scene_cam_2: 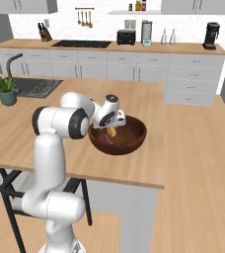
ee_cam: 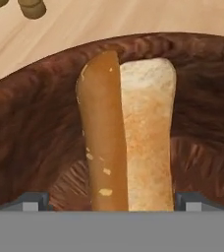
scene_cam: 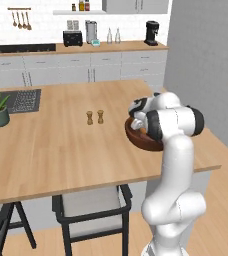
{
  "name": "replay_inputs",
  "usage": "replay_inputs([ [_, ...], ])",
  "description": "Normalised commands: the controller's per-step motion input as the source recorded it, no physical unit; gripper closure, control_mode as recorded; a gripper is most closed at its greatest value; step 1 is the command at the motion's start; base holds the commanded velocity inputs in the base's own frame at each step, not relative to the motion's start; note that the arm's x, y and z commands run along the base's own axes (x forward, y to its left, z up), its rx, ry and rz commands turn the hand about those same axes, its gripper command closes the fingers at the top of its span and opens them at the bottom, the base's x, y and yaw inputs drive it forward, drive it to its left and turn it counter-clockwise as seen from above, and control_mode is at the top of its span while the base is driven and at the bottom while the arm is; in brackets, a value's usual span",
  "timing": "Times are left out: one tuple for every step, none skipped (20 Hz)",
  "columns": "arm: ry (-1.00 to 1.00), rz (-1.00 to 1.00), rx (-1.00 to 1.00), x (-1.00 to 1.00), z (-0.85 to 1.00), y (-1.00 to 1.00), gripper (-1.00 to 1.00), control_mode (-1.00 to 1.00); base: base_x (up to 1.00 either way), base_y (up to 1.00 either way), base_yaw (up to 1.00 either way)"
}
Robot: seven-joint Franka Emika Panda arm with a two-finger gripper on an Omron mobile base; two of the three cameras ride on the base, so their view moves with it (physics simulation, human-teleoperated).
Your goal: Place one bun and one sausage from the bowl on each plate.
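A white robot arm reaches over a wooden kitchen island bench (scene_cam: 61,150) toward a dark reddish-brown bowl (scene_cam_2: 134,136), which sits right of centre in the right base view, near the bench's front edge. The gripper (ee_cam: 112,201) hangs just above the bowl's inside, its fingers (ee_cam: 33,201) spread wide and holding nothing.

In the hand view, a single bun, brown crust on the left and pale cut face on the right, lies in the middle of the frame. Its long axis runs from bottom to top of that frame, far end pointing at the upper rim. The fingers straddle the bun.

A good grasp likely means shifting sideways to centre on the bun, then closing across its narrow width. No plates are visible.
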Motion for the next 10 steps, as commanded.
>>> replay_inputs([
  [0.02,0.00,0.00,0.50,-0.34,0.00,-1.00,-1.00,0.00,0.00,0.00],
  [0.03,0.00,0.00,0.53,-0.34,0.00,-1.00,-1.00,0.00,0.00,0.00],
  [0.03,0.00,0.00,0.49,-0.31,0.00,-1.00,-1.00,0.00,0.00,0.00],
  [0.05,0.00,0.00,0.41,-0.38,0.00,-1.00,-1.00,0.00,0.00,0.00],
  [0.06,0.00,0.00,0.24,-0.49,-0.02,-1.00,-1.00,0.00,0.00,0.00],
  [0.07,0.00,0.00,0.02,-0.54,-0.09,-1.00,-1.00,0.00,0.00,0.00],
  [0.06,0.00,0.00,0.00,-0.55,-0.11,1.00,-1.00,0.00,0.00,0.00],
  [0.05,0.00,0.00,0.00,-0.47,-0.01,1.00,-1.00,0.00,0.00,0.00],
  [0.00,0.00,0.00,-0.01,-0.34,0.00,1.00,-1.00,0.00,0.00,0.00],
  [0.00,0.00,0.00,-0.14,-0.09,0.00,1.00,-1.00,0.00,0.00,0.00],
])
